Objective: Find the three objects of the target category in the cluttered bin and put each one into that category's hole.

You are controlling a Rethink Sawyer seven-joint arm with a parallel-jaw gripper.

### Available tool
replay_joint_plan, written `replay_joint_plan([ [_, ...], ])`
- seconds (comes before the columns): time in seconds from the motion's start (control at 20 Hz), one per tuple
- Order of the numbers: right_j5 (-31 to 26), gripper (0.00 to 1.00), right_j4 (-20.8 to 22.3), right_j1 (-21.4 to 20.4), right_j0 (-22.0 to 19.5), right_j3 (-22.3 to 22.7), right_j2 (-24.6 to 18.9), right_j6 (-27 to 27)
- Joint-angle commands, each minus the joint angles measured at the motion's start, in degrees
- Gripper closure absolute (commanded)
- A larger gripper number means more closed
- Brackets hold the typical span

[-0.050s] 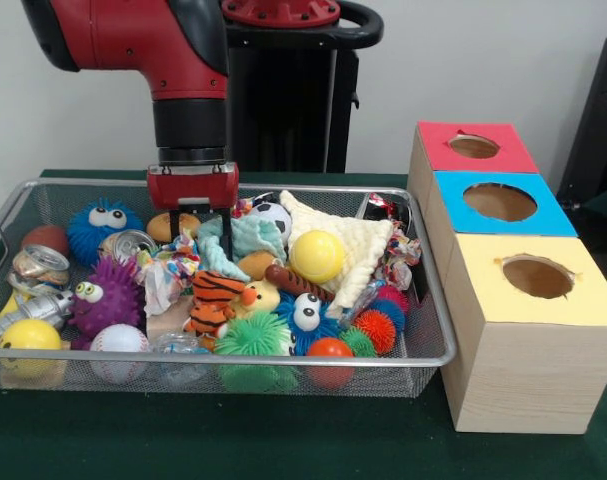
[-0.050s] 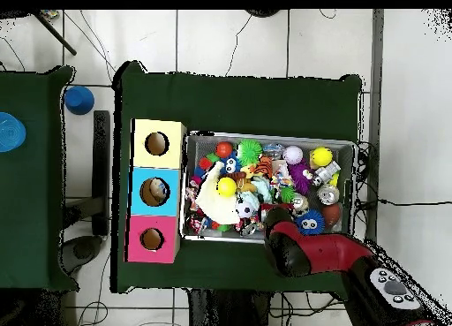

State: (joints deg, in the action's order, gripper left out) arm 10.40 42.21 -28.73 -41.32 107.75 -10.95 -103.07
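Green table is holding your full bin (image 1: 435, 352); gripper (image 1: 199, 222) is hovering released over clutter, grasping nothing; 2 of 3 picks look pending.

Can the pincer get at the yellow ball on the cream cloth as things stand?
Probably yes: the yellow ball lies uncovered on top of the cloth, and the pincer hangs nearby over the basket.

The arm (image 1: 188, 75) runs off the top edge. Its hand (image 1: 199, 222) dips among toys in the bin (image 1: 423, 300), fingertips hidden. Overhead, the arm covers it.
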Motion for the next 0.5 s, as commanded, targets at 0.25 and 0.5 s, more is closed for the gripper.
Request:
replay_joint_plan([
  [0.25, 0.95, 0.00, 1.74, 3.71, 1.22, -6.41, -0.78, -4.26],
  [0.5, -0.09, 0.00, 1.03, 3.90, 1.68, -6.36, -0.18, -4.52],
])
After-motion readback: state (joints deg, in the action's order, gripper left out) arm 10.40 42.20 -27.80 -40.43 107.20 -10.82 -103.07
